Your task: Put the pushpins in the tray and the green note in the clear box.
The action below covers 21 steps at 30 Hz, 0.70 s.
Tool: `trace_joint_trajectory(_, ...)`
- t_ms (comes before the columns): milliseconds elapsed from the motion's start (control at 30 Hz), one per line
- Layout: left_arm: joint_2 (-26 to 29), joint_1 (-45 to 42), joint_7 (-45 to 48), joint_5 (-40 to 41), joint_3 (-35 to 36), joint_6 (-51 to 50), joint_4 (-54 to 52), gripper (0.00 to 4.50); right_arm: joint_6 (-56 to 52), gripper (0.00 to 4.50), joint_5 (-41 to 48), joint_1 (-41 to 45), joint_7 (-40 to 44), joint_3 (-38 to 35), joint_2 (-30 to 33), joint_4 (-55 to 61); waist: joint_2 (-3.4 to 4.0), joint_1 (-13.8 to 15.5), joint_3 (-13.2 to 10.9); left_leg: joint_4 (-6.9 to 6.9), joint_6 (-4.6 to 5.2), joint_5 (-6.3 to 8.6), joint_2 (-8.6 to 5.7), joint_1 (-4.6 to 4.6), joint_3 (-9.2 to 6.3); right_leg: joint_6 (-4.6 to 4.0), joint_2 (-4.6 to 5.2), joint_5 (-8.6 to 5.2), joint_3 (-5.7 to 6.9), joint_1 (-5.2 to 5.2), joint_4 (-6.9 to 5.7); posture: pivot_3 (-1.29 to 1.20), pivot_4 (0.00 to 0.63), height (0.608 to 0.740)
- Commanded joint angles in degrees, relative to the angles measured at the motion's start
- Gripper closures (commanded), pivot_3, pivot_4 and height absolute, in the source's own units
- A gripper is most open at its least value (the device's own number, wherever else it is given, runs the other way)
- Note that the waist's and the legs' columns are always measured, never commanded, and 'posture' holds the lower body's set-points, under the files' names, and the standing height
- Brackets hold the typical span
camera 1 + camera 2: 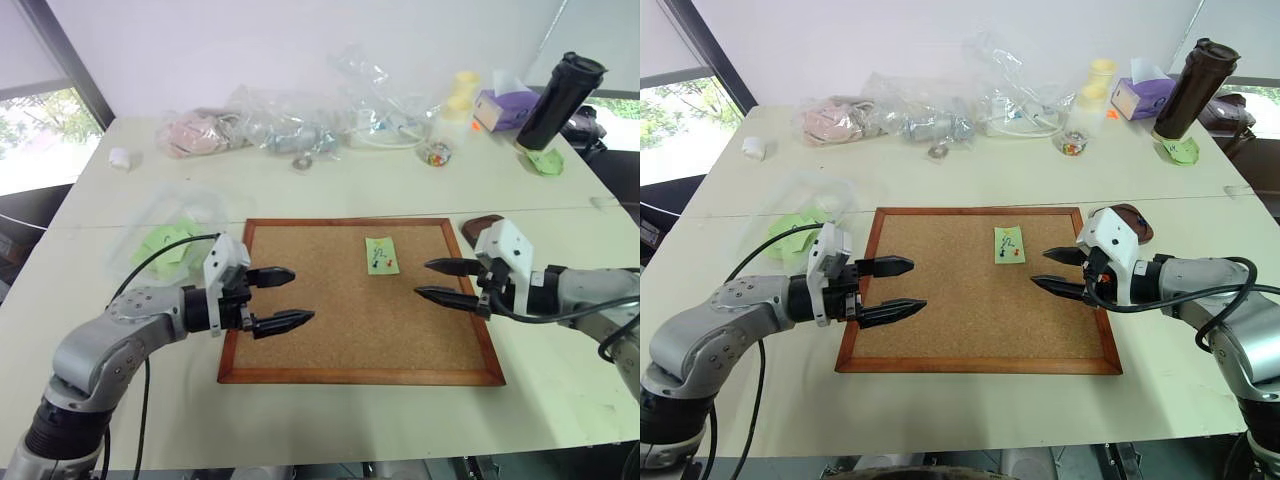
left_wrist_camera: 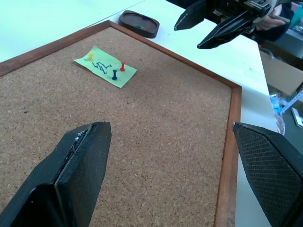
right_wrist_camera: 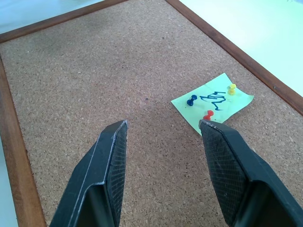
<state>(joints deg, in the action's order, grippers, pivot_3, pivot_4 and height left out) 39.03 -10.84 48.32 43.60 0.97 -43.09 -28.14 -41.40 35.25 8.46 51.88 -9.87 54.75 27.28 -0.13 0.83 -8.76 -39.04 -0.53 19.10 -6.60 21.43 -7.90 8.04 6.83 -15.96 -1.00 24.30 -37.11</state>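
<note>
The green note (image 3: 211, 102) lies on the cork board (image 1: 330, 330), in its far right part, and three pushpins hold it there: a yellow pushpin (image 3: 231, 88), a blue pushpin (image 3: 191, 100) and a red pushpin (image 3: 208, 114). All three are upright in the paper, so no pin has been taken out yet.

The tray (image 2: 138, 23) sits on the white surface (image 1: 330, 185) just beside the far right corner of the board. In the left wrist view something small and green seems to lie inside it, but it is too small to say what it is. The clear box (image 1: 180, 225) stands on the surface to the left of the board, with several pale green slips (image 1: 168, 245) in or under it; I cannot tell which.

The left gripper (image 1: 282, 297) hovers over the left side of the board with its fingers spread wide and nothing between them. The right gripper (image 1: 440, 281) hovers over the right edge of the board, near the note, also with fingers apart and empty.

In my judgement the task is at its beginning. The three pins must first go into the tray, and only then can the note be freed and moved across to the clear box.
</note>
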Motion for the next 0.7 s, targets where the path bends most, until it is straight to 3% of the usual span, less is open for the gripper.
trace_joint_trajectory(33, -0.89, 0.07, -0.69, -0.55, -0.08, 1.47, -1.33, 0.03, -0.09, 2.02, 1.34, 0.9, 0.36, -1.46, 0.32, 2.13, 0.0, 0.01, 0.0, 0.0, 0.0, 0.0, 0.0, 0.0, 0.0, 0.0, 0.0, 0.0, 0.0, 0.0, 0.0, 0.0, 0.15, 0.74)
trace_joint_trajectory(700, 0.51, 4.76, 0.73, -5.74, 0.83, 7.2, -0.4, 0.03, 0.44, 2.02, 0.47, 2.57, 1.76, 1.76, -0.39, -0.09, 0.0, -0.03, 0.0, 0.01, 0.0, 0.0, 0.02, 0.0, 0.0, 0.0, 0.0, 0.0, 0.0, -0.01, 0.03, 0.0, 0.15, 0.74)
